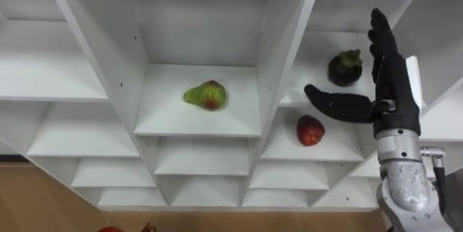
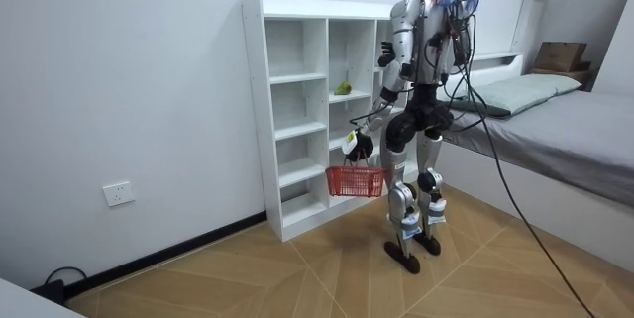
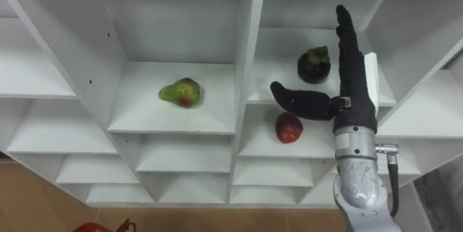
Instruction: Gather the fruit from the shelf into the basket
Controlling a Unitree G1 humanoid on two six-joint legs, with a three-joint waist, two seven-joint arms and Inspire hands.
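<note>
A white closet of open shelves (image 1: 202,120) stands in front of me. A green-and-red pear (image 1: 205,95) lies on the middle shelf. In the column to its right sits a dark mangosteen (image 1: 345,68), with a red apple (image 1: 309,130) on the shelf below. My right hand (image 1: 394,102) is raised before that column and open, with fingers straight up just right of the mangosteen and the thumb stretched left above the apple. It holds nothing. In the room view my left hand (image 2: 361,145) hangs low, shut on the handle of a red basket (image 2: 355,181).
I stand upright, close to the closet's front. A bed (image 2: 555,130) lies to my right along the room view's right. Other shelf compartments are bare. The wooden floor (image 2: 297,278) spreads open to the room view's left.
</note>
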